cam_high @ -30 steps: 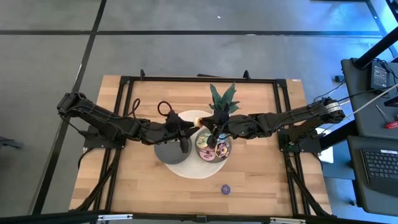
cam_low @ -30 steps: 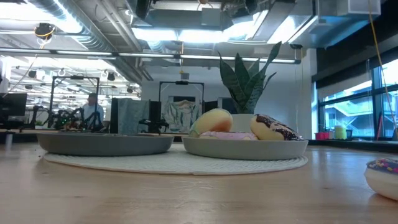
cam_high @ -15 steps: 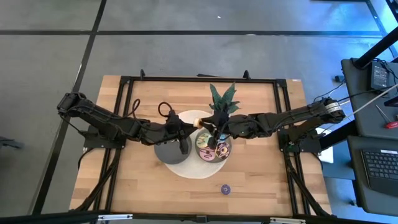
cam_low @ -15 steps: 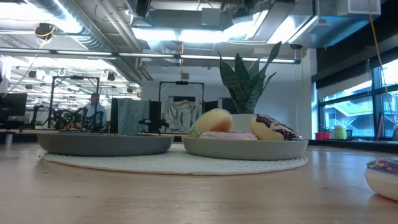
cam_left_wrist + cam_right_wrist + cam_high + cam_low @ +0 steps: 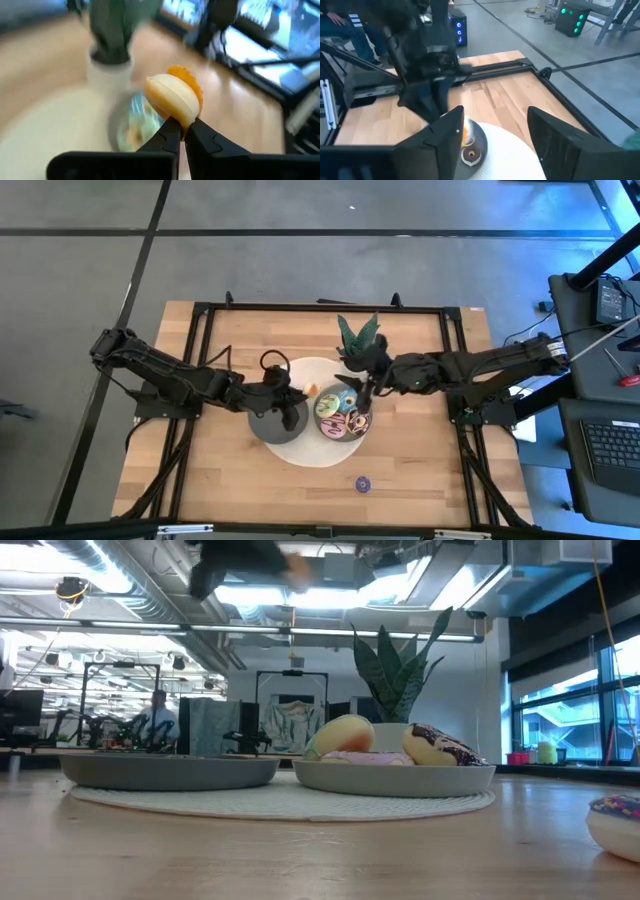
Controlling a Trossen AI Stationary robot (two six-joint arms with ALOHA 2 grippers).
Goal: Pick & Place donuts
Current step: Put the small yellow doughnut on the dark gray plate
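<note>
My left gripper (image 5: 303, 391) is shut on an orange-iced donut (image 5: 173, 98) with a cream underside. It holds the donut above the white round mat, between the grey dish (image 5: 273, 423) with a small brown donut and the dish (image 5: 343, 418) that holds several iced donuts. It also shows blurred at the top of the low view (image 5: 250, 558). My right gripper (image 5: 367, 392) is open and empty over the far right rim of the full dish. A purple sprinkled donut (image 5: 362, 483) lies flat on the table near the front edge. My left gripper pinches the donut's lower rim (image 5: 181, 120) between its two fingertips. The donut stands on edge above the fingertips, cream side toward the wrist camera, icing away from it. It is lifted clear of the mat and both dishes.
A potted plant (image 5: 358, 336) stands just beyond the mat (image 5: 310, 448). The black frame rails (image 5: 200, 340) run along the table's far, left and right sides. There is bare wood at the front left and front right. People show in the room behind (image 5: 155, 720).
My left gripper has carried the orange donut a little toward the near edge and now shows at the top of the low view. My right gripper has drawn back toward the table's right edge, away from the donut.
</note>
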